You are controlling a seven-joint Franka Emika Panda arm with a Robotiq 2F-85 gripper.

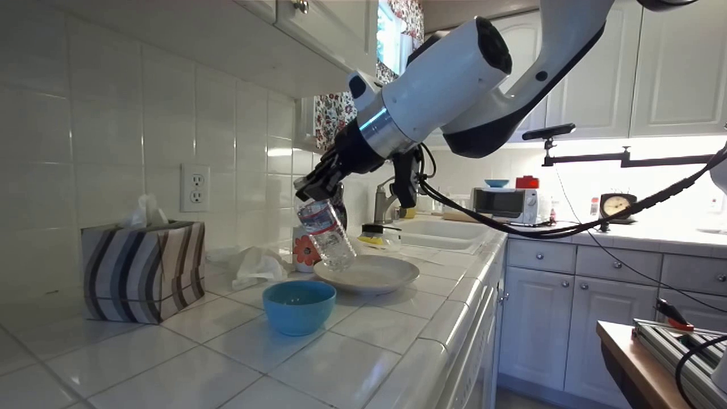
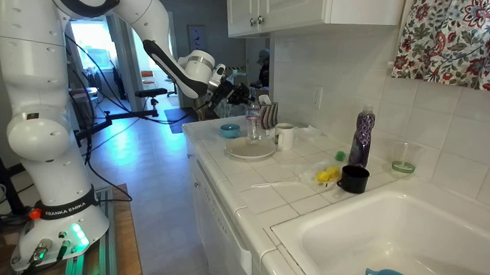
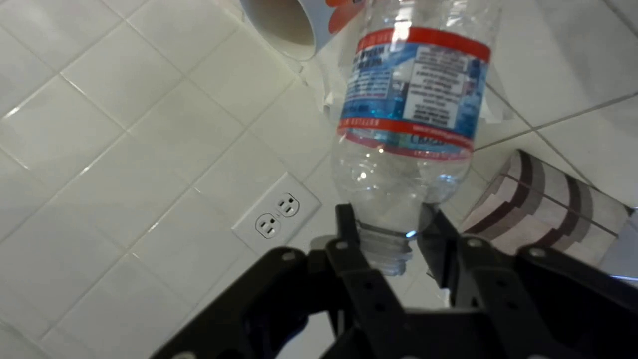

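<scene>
In an exterior view the arm [image 2: 148, 17] stands away from the plate [image 2: 242, 150] as a near-upright column, bends over at the top, and reaches down and across toward the plate. Its wrist section slants downward, higher than the plate, and the gripper [image 1: 311, 192] sits at the low end, angled down. In the wrist view the fingers [image 3: 347, 224] are closed on the neck of the bottle [image 3: 413, 99], one on either side, with its mouth toward the palm. The bottle hangs below the gripper; it leans in an exterior view, its bottom lower than its neck. In both exterior views that bottom shows against the plate; whether the two touch cannot be told. The bowl [image 1: 299, 309] is just beside the plate, and the mug [image 1: 305, 250] is near the plate, on its wall [image 1: 170, 119] side. The box [image 1: 142, 272] stands well apart from the plate, nearer the wall. The sink [image 2: 349, 231] lies on the opposite side of the plate from the bowl.
</scene>
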